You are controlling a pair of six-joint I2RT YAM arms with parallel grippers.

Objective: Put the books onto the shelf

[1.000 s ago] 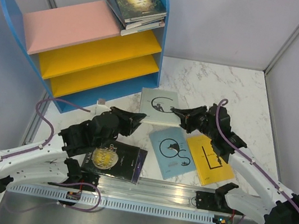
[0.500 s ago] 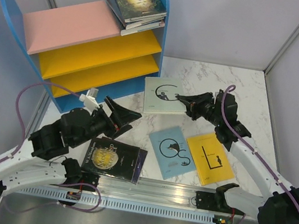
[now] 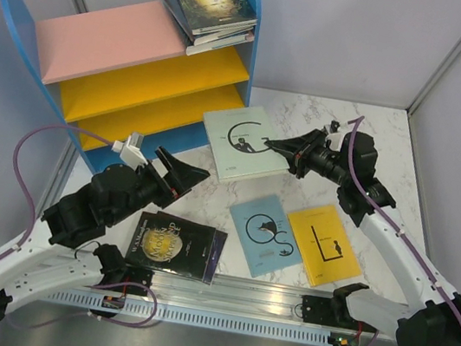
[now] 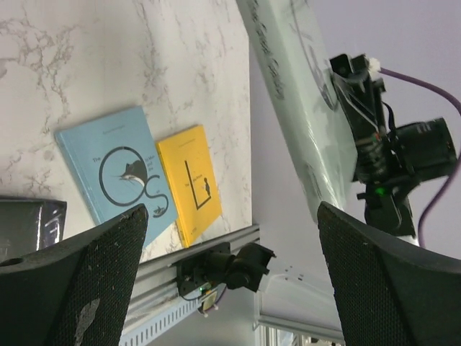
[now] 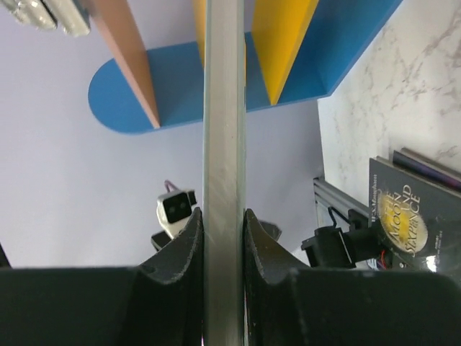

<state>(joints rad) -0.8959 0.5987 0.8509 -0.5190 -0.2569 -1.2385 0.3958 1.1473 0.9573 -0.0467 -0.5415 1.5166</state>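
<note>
Pale book (image 3: pixel 242 142) is up off the tabletop (image 3: pixel 377 135), tilted. The R tool (image 3: pixel 280 148) is clenched on its right edge (wrist view shows it edge-on, pinched betw. both fingers (image 5: pixel 186 252)). It hangs near the right end of the shelf (image 3: pixel 102 39), over the far-left part of the tabletop. Can't tell if book & shelf touch.

A stack (image 3: pixel 209 1) of books lies on the pink top board, at its right end against the blue side panel.

Flat on the tabletop:
- Blue book (image 3: pixel 265 234) & yellow book (image 3: pixel 323 245) sit side by side near the near edge, right of centre.
- Black book (image 3: pixel 176 248) sits at the near edge, left of centre, w/ another book's thin edge showing under its right side.

L tool (image 3: pixel 185 182) is released, jaws wide, nothing in it. It hovers betw. the shelf and the black book.
</note>
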